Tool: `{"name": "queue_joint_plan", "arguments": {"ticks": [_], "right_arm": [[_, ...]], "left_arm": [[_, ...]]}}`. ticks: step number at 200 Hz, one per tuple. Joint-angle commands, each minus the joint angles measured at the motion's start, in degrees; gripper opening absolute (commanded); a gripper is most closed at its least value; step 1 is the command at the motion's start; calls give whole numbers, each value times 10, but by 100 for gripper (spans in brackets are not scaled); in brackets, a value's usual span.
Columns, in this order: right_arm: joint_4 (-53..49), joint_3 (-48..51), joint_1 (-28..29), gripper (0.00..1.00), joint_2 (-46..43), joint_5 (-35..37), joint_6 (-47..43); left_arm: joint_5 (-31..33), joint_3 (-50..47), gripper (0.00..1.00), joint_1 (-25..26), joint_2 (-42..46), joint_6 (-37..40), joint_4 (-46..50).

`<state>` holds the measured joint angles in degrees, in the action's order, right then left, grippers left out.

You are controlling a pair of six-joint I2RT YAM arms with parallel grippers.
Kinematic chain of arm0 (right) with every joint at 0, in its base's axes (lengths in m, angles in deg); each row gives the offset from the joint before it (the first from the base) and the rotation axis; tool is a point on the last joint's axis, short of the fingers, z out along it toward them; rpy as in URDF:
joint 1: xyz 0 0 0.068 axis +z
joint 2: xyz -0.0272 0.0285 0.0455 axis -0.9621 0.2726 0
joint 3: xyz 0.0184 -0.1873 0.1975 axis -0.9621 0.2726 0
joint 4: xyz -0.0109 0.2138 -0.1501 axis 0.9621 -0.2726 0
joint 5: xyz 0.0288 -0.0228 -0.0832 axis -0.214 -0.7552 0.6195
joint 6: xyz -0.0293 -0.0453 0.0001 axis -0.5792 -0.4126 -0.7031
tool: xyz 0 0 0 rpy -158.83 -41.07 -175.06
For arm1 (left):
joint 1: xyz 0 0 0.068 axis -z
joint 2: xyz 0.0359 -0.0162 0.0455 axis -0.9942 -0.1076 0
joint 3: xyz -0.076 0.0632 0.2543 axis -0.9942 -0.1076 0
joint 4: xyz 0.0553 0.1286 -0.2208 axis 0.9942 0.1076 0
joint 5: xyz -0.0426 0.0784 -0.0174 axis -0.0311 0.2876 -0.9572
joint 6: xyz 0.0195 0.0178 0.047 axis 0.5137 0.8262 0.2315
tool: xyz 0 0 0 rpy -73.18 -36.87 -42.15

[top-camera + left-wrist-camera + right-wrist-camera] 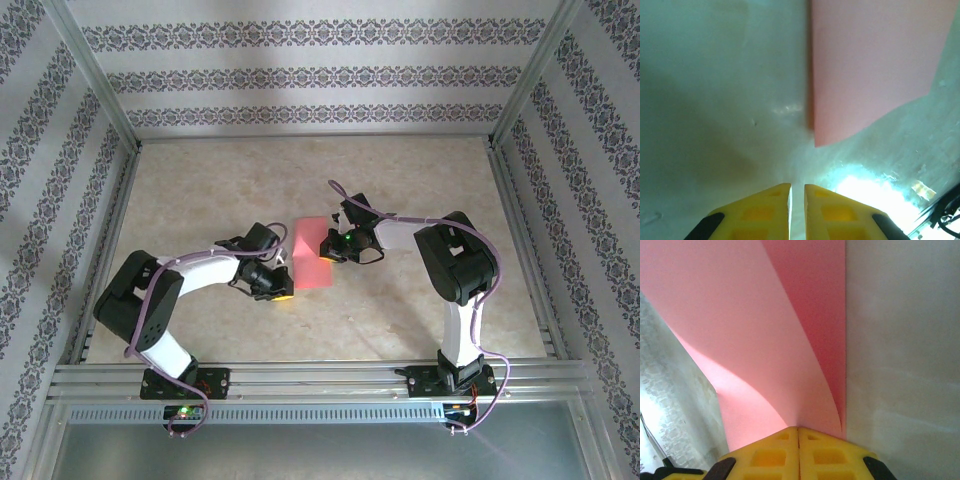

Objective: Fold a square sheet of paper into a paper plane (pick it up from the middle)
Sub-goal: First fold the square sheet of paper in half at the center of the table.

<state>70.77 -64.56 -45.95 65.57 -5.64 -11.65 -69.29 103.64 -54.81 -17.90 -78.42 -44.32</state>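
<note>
Beige marbled surface (200, 180). Pink square sheet of paper (312, 255) lies on it between both sets of jaws. It sits ahead and right of left jaws, apart. At right jaws its edge curls up off surface, pinched.

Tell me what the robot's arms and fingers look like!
The left arm and right arm are white with chunky black joints, and purple cables loop along them. The left gripper and right gripper have yellow fingers with square dents.
</note>
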Motion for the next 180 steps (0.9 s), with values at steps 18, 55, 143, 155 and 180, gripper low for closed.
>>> {"name": "queue_joint_plan", "arguments": {"ticks": [18,55,143,155,180], "right_arm": [[-110,48,-6,7,72,132,-19],[-113,44,-6,7,79,134,-21],[-114,42,-7,7,86,134,-23],[-114,43,-7,7,88,135,-23],[-116,45,-7,7,90,139,-24]], "left_arm": [[-38,54,14,-37,-1,-25,-90],[-21,150,12,-48,-93,-34,-111],[14,181,12,-70,-185,-19,-112],[21,174,12,-77,-188,-25,-113],[47,159,12,-90,-190,-34,-104]]}}
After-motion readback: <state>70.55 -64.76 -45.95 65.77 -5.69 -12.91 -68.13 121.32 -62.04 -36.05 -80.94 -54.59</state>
